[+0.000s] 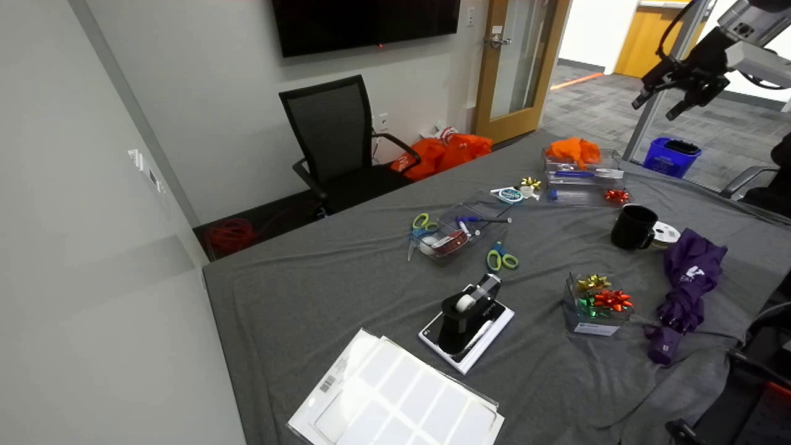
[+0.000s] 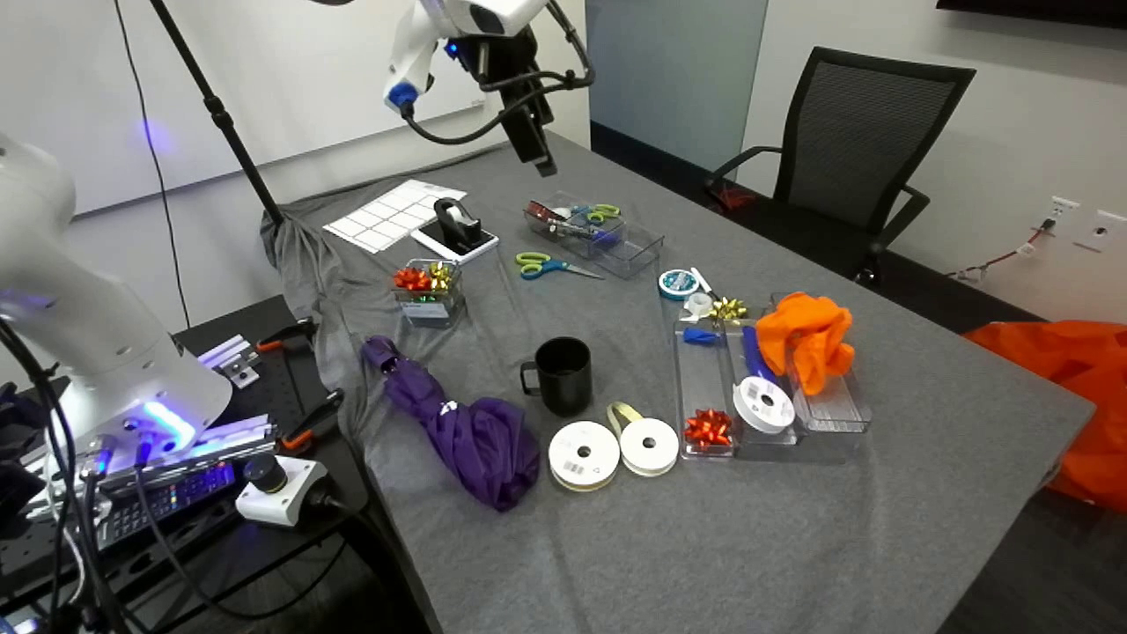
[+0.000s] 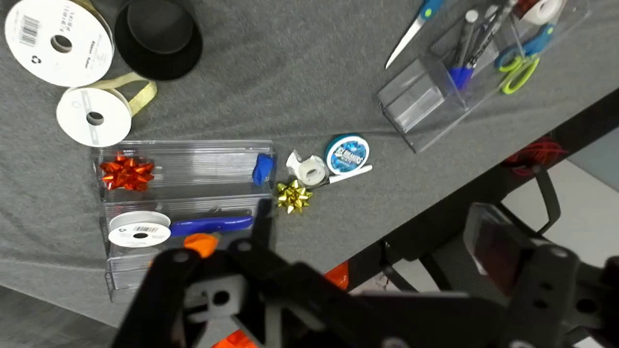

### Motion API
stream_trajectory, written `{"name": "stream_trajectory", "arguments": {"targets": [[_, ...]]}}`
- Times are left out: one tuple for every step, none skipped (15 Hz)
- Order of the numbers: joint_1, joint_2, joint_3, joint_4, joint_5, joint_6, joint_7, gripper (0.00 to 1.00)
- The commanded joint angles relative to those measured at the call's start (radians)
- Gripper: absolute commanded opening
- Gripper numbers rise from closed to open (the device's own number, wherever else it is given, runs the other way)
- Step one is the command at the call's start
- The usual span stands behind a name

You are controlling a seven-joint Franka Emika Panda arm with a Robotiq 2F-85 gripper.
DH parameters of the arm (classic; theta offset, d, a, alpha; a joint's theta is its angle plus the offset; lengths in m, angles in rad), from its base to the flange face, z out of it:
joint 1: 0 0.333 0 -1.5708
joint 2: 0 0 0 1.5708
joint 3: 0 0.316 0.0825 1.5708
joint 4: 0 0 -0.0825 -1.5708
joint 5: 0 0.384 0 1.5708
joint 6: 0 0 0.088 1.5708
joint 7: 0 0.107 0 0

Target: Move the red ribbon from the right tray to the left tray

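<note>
Nearest, my gripper (image 3: 371, 216) hangs above the table (image 2: 792, 528), fingers spread wide, nothing between them; the step in hand, I judge, is the approach, with no grasp yet made. On the near side of the table, the purple umbrella (image 2: 475, 431) shows thin, crumpled fabric narrowing to a handle; past it, the black mug (image 2: 563, 374) is a smooth cylinder. Next comes the right tray (image 3: 208, 171), clear ribbed plastic in long sections. The red ribbon (image 3: 127, 173) – a glossy star of stiff-looking loops – lies at one end of the section nearest the black mug. I should descend with fingers straddling it, then pinch lightly, for the loops would probably crush. The limp orange cloth (image 2: 806, 339) lies at the tray's far side. Farther along the table, the left tray (image 2: 627, 254), also clear plastic, holds slim pens (image 3: 465, 43) and should receive the ribbon. Beyond the table stands the chair (image 2: 872, 132), its back of black mesh
</note>
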Motion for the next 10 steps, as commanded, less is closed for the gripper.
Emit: {"name": "stream_trajectory", "arguments": {"targets": [[-0.051, 0.162, 0.001, 0.123, 0.074, 0.063, -0.001, 1.00], [-0.066, 0.200, 0.003, 0.142, 0.080, 0.090, -0.002, 1.00], [-0.082, 0.236, 0.008, 0.161, 0.080, 0.111, -0.003, 1.00], [-0.098, 0.278, 0.010, 0.182, 0.066, 0.129, 0.001, 1.00], [-0.112, 0.315, 0.012, 0.204, 0.041, 0.135, 0.015, 1.00], [-0.125, 0.357, 0.012, 0.235, 0.018, 0.125, 0.028, 1.00], [-0.138, 0.395, 0.015, 0.267, 0.003, 0.100, 0.042, 1.00], [-0.145, 0.430, 0.015, 0.299, -0.023, 0.080, 0.067, 1.00], [-0.153, 0.460, 0.018, 0.328, -0.036, 0.066, 0.083, 1.00], [-0.160, 0.488, 0.020, 0.359, -0.061, 0.045, 0.095, 1.00]]}}
